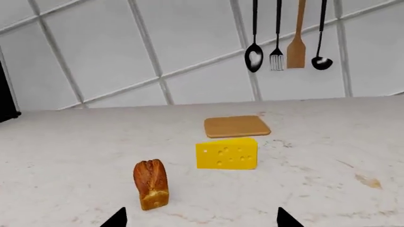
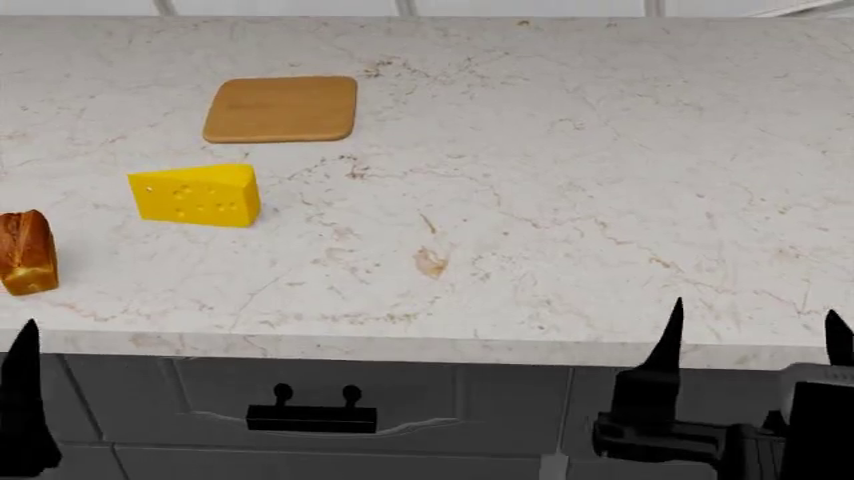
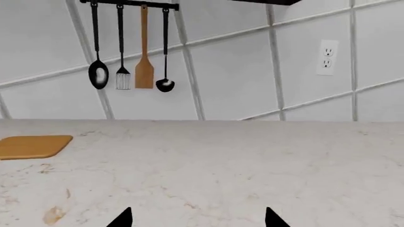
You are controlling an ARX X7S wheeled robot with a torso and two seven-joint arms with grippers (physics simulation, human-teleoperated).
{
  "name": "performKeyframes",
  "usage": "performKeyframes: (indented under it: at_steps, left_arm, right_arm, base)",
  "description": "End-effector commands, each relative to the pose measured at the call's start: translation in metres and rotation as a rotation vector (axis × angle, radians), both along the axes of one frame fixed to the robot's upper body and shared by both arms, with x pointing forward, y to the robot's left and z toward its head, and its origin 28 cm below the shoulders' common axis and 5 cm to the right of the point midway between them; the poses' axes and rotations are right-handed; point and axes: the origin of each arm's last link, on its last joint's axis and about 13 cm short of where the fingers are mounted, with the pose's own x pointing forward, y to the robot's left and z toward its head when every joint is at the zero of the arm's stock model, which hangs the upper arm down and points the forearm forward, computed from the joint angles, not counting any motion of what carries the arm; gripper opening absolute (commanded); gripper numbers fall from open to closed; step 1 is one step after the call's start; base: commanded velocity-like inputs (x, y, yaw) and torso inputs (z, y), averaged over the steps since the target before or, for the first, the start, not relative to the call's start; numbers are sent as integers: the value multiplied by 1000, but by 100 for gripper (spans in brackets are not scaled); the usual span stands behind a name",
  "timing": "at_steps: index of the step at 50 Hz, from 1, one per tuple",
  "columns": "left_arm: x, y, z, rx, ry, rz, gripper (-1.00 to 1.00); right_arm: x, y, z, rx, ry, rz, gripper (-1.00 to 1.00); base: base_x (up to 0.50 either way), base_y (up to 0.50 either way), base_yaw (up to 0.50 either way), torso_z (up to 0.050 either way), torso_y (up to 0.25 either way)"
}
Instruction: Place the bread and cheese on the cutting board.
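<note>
The bread [image 2: 27, 252] lies at the counter's left edge; it also shows in the left wrist view [image 1: 151, 183]. The yellow cheese [image 2: 196, 195] [image 1: 226, 153] sits between the bread and the wooden cutting board [image 2: 282, 108] [image 1: 237, 126], which is bare and also shows in the right wrist view [image 3: 33, 146]. My left gripper [image 1: 200, 220] is open and empty, short of the bread; only one of its fingertips [image 2: 23, 400] shows in the head view. My right gripper [image 2: 751, 345] [image 3: 197, 220] is open and empty at the counter's front right edge.
The marble counter [image 2: 561, 180] has a brown stain [image 2: 430, 262]. Utensils [image 1: 287, 38] hang on the tiled back wall. A drawer with a black handle [image 2: 314, 415] sits below the counter front. A wall outlet [image 3: 326, 56] is at the back right.
</note>
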Motion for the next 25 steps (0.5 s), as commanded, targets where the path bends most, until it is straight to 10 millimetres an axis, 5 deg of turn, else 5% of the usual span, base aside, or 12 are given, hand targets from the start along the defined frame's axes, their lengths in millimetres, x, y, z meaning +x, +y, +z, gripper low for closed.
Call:
performKeyframes:
  at_steps: [1, 7, 25]
  left_arm:
    - [-18, 27, 29, 49, -19, 36, 100]
    - [-19, 33, 34, 64, -24, 57, 100]
    - [-23, 32, 39, 86, -25, 41, 100]
  right_arm:
    - [-13, -29, 21, -16, 7, -12, 100]
    - [-17, -28, 26, -13, -17, 6, 100]
    - [-20, -28, 30, -14, -24, 11, 100]
  base:
    - [0, 0, 0, 0, 0]
    - [37, 45, 0, 0, 0]
    - [298, 481, 0, 0, 0]
